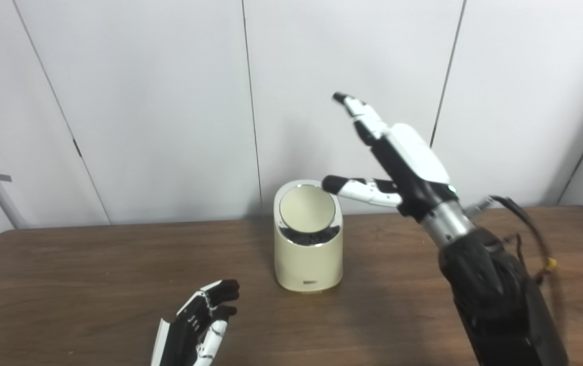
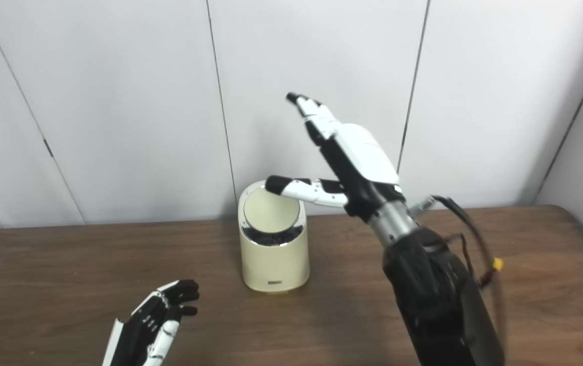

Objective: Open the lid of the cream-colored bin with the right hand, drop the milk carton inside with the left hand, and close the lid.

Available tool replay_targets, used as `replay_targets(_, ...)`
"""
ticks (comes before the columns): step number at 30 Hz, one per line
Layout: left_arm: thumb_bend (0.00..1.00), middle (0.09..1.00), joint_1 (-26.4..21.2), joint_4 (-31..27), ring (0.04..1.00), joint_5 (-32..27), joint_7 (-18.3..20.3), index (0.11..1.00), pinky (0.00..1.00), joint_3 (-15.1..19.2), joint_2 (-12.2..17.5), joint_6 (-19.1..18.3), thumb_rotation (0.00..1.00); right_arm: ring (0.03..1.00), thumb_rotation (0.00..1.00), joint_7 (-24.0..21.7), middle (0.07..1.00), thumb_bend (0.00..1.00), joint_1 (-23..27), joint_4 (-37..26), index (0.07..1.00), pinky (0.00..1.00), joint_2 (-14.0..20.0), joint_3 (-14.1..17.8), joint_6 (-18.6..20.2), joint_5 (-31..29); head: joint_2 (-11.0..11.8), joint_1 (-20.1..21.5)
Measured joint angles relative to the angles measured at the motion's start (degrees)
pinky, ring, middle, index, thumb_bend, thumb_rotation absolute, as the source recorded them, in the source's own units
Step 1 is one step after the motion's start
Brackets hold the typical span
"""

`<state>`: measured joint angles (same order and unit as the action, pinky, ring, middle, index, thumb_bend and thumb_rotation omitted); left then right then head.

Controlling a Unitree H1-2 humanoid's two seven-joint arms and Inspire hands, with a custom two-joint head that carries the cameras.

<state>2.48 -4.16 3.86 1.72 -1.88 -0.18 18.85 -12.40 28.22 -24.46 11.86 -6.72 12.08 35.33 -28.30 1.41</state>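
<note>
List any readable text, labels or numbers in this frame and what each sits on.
Nothing here can be read.
The cream-colored bin has a small dark label low on its front, too small and blurred to read.
A small grey tag on the wall panel shows no legible text.

— What is the right robot hand made of, by the look of it?
— A glossy white shell covers its back, black parts run under it, and the fingers are white segments ending in black tips. A small green light glows at the base of the shell.
— And behind it?
— A bare silver metal wrist, round and ribbed, then a forearm wrapped in black, slightly shiny fabric.
— Any wiring?
— A dark cable loops out from the wrist on the right, with a small yellow tag on it.
— The left robot hand?
— Same colours: black body, white edge plates, black fingertips.
</note>
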Motion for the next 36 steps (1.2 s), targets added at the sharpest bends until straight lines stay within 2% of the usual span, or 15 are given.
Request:
replay_targets(3, 0.38, 0.761, 0.03, -0.01, 0.743, 0.11, -0.4, 0.752, 0.65, 0.27, -0.16, 0.07, 0.59, 0.951, 1.0, 3.69, 0.967, 0.6, -6.59, -1.18, 0.962, 0.87, -1.22, 1.67, -2.26, -1.53, -0.17, -0.09)
replay_targets(4, 0.34, 0.761, 0.09, -0.04, 0.747, 0.18, -0.84, 0.747, 0.67, 0.46, -0.24, 0.08, 0.6, 0.918, 1.0, 5.03, 0.931, 0.48, -8.36, -1.11, 0.924, 0.84, -1.65, 2.56, -2.91, -2.08, -0.26, -0.09)
replay_targets(5, 0.29, 0.766, 0.1, -0.04, 0.757, 0.2, -1.19, 0.746, 0.7, 0.61, -0.28, 0.1, 0.63, 0.887, 0.94, 7.23, 0.899, 0.36, -10.38, -1.01, 0.888, 0.8, -2.42, 4.37, -4.23, -3.55, -0.35, -0.09)
replay_targets(6, 0.28, 0.768, 0.12, -0.04, 0.76, 0.18, -1.34, 0.745, 0.71, 0.77, -0.38, 0.11, 0.64, 0.877, 0.92, 9.64, 0.888, 0.31, -12.1, -0.96, 0.876, 0.79, -3.32, 6.23, -5.8, -5.34, -0.53, 0.0)
replay_targets(8, 0.22, 0.771, 0.3, -0.15, 0.766, -0.2, -1.58, 0.741, 0.71, 1.15, -0.6, 0.11, 0.65, 0.83, 0.75, 13.58, 0.84, 0.3, -16.09, 0.31, 0.824, 0.74, -5.14, 9.26, -10.73, -11.27, -0.79, 0.09)
replay_targets(10, 0.19, 0.776, 0.44, -0.31, 0.769, -1.04, -1.71, 0.743, 0.71, 1.49, -0.64, 0.09, 0.64, 0.799, 0.61, 15.04, 0.808, 0.31, -19.89, 2.95, 0.789, 0.72, -5.65, 10.3, -14.36, -16.69, -1.05, 0.18)
replay_targets(13, 0.18, 0.783, 0.63, -0.47, 0.776, -2.04, -1.68, 0.753, 0.71, 1.6, -0.59, 0.08, 0.61, 0.781, 0.56, 15.33, 0.796, 0.28, -26.49, 5.13, 0.775, 0.69, -6.39, 10.28, -17.09, -21.06, -1.23, 0.26)
replay_targets(15, 0.18, 0.784, 0.79, -0.6, 0.776, -2.18, -1.69, 0.753, 0.71, 1.77, -0.54, 0.06, 0.6, 0.766, 0.56, 15.8, 0.787, 0.27, -29.96, 5.97, 0.77, 0.66, -7.17, 9.76, -19.06, -21.15, -1.32, 0.26)
replay_targets(17, 0.19, 0.786, 0.93, -0.72, 0.777, -2.27, -1.69, 0.756, 0.71, 1.9, -0.44, -0.04, 0.59, 0.75, 0.53, 16.54, 0.775, 0.25, -31.32, 7.64, 0.761, 0.64, -7.33, 9.47, -21.12, -20.24, -1.49, 0.18)
replay_targets(20, 0.2, 0.784, 1.23, -1.01, 0.772, -2.59, -1.68, 0.76, 0.7, 1.97, -0.46, -0.12, 0.53, 0.727, 0.33, 17.77, 0.757, 0.2, -32.4, 9.28, 0.753, 0.62, -7.5, 9.22, -22.79, -18.39, -1.67, 0.18)
replay_targets(21, 0.2, 0.785, 1.44, -1.2, 0.773, -2.88, -1.68, 0.762, 0.7, 2.0, -0.45, -0.12, 0.51, 0.723, 0.31, 18.03, 0.754, 0.19, -32.77, 9.45, 0.752, 0.61, -7.66, 9.1, -23.08, -17.87, -1.67, 0.26)
replay_targets(24, 0.23, 0.787, 1.8, -1.48, 0.774, -4.04, -1.71, 0.763, 0.71, 2.32, -0.45, -0.13, 0.45, 0.718, 0.31, 18.64, 0.751, 0.21, -33.76, 10.74, 0.739, 0.61, -8.37, 8.69, -23.7, -17.61, -1.93, 0.53)
replay_targets(27, 0.27, 0.794, 1.85, -1.55, 0.783, -4.3, -1.68, 0.765, 0.73, 2.38, -0.38, -0.23, 0.42, 0.713, 0.39, 18.83, 0.74, 0.26, -34.33, 11.55, 0.728, 0.61, -8.81, 8.67, -23.68, -17.63, -2.37, 0.7)
replay_targets(32, 0.27, 0.786, 2.55, -2.23, 0.777, -4.22, -1.55, 0.752, 0.72, 2.37, 0.14, -0.55, 0.35, 0.705, 0.29, 19.47, 0.723, 0.25, -34.51, 12.15, 0.705, 0.6, -8.77, 8.87, -23.61, -17.56, -2.81, 0.44)
replay_targets(36, 0.25, 0.785, 3.17, -2.87, 0.777, -4.06, -1.6, 0.754, 0.73, 2.41, 0.16, -2.24, 0.34, 0.677, 0.46, 21.4, 0.698, 0.3, -34.4, 14.52, 0.685, 0.56, -8.44, 8.48, -23.88, -12.28, -3.08, 0.53)
